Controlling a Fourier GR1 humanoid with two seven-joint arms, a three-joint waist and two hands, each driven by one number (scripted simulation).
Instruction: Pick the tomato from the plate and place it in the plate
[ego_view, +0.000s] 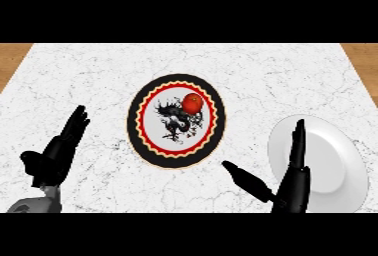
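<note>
A red tomato (193, 102) lies on the upper right part of a decorated plate (140, 131) with a black rim, a red and yellow ring and a dark dragon figure, near the counter's middle. A plain white plate (336, 170) sits at the lower right. My right hand (294, 186) is open, its fingers straight over the white plate's left side and its thumb spread out to the left; it is well below and right of the tomato. My left hand (55, 155) is open at the lower left, fingers straight and pointing up, away from both plates.
The white marble counter (96, 70) fills the view, with wooden floor (13, 55) showing past its far left and far right corners.
</note>
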